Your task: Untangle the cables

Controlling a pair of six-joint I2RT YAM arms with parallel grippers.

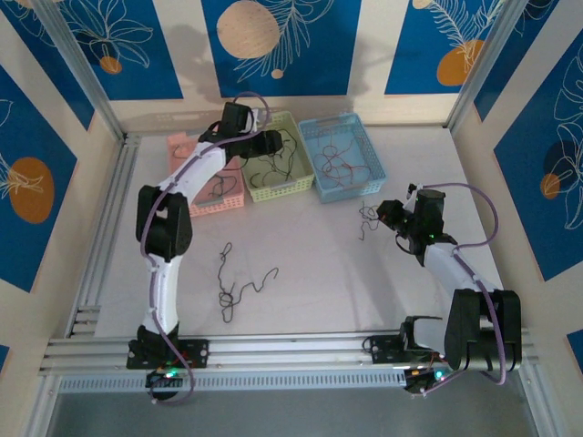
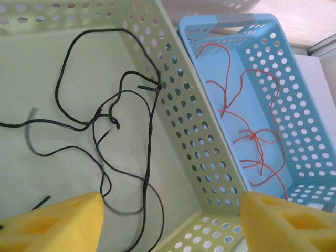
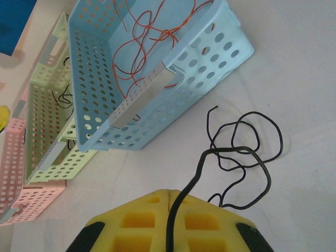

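Note:
My left gripper hangs open over the pale green basket, its yellow fingers wide apart with nothing between them. Several black cables lie tangled on that basket's floor. Orange-red cables lie in the blue basket beside it. At the table's right, my right gripper is shut on a black cable, which rises from between the closed pads and joins a looped black tangle on the table. From above, more black cables lie loose at the table's middle left.
Three baskets stand in a row at the back: pink, green, blue. The left arm reaches over the pink one. Aluminium rails run along the near edge.

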